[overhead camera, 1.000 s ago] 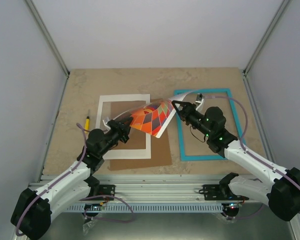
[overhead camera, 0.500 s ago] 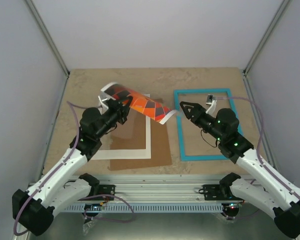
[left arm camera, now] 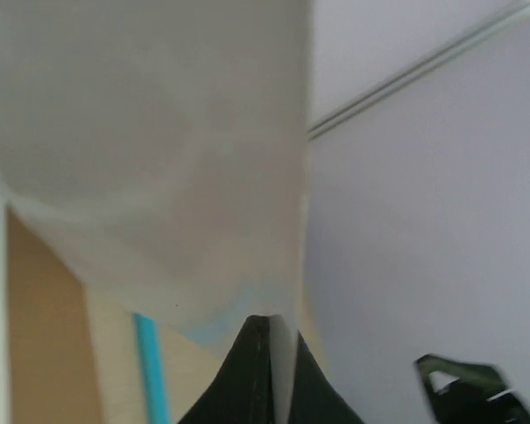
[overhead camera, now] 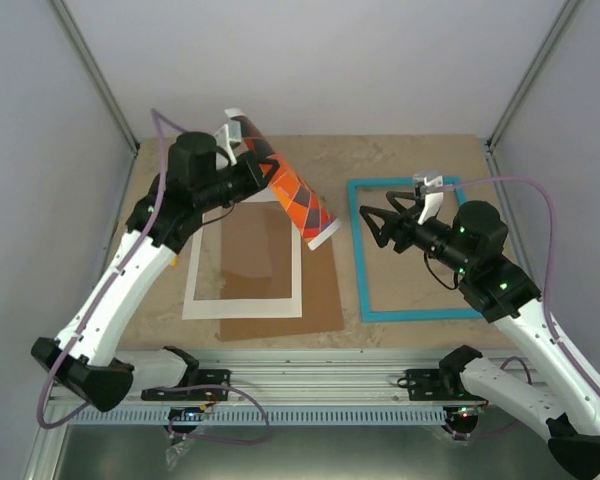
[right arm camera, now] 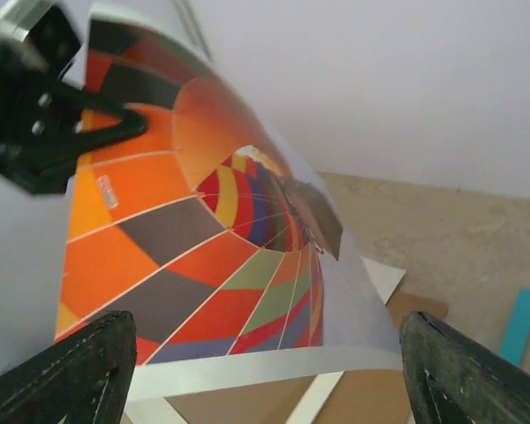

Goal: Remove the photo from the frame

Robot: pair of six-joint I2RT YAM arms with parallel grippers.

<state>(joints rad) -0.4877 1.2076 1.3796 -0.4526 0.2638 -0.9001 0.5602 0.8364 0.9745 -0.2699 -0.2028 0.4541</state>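
The photo (overhead camera: 298,198), a hot-air balloon print, hangs curled in the air above the back left of the table. My left gripper (overhead camera: 252,165) is shut on its upper edge. In the left wrist view the fingers (left arm camera: 263,371) pinch the photo's white back (left arm camera: 159,132). The turquoise frame (overhead camera: 359,262) lies flat on the right with nothing in it. My right gripper (overhead camera: 395,207) hovers over the frame's left side, open and holding nothing. In the right wrist view the photo (right arm camera: 203,221) fills the space ahead of the open gripper (right arm camera: 269,380), apart from both fingers.
A white cardboard mat (overhead camera: 245,305) lies on a brown backing board (overhead camera: 315,300) left of the frame. Both show in the right wrist view under the photo, the mat (right arm camera: 384,278) and the board (right arm camera: 371,389). Grey walls close in the back and sides.
My right gripper has let go of the photo, opened, and drawn back to the right. My left arm has lifted the photo up and toward the back left.
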